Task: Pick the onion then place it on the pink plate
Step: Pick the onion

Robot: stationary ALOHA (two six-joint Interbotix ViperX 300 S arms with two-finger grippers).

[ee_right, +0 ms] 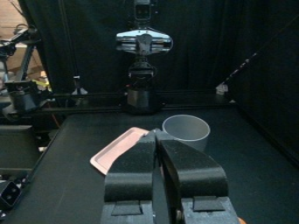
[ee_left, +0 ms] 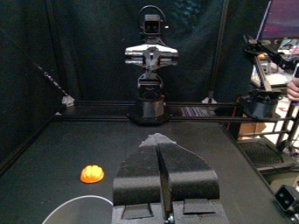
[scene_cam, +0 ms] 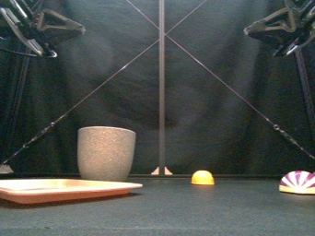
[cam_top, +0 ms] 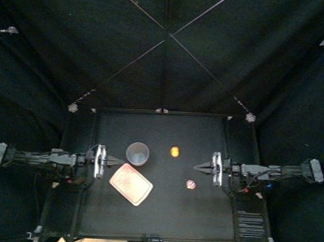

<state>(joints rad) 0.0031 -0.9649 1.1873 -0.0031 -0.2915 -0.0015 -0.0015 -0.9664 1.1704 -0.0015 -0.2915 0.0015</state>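
The onion [cam_top: 191,183], a small toy striped purple and white, lies on the table right of centre; the front view shows the onion [scene_cam: 297,182] at the far right. The pink plate [cam_top: 132,182] lies flat at the left front, also seen as a low pink plate [scene_cam: 68,189] in the front view and as the plate [ee_right: 121,147] in the right wrist view. My left gripper [cam_top: 99,163] hovers at the table's left side, shut and empty [ee_left: 160,142]. My right gripper [cam_top: 212,171] hangs just right of the onion, shut and empty [ee_right: 160,137]. Neither wrist view shows the onion.
A tall grey speckled cup [cam_top: 138,150] stands behind the plate; the cup [scene_cam: 106,152] rises above it in the front view. A small orange-yellow toy [cam_top: 176,151] sits right of the cup, also seen as the toy [ee_left: 91,174] in the left wrist view.
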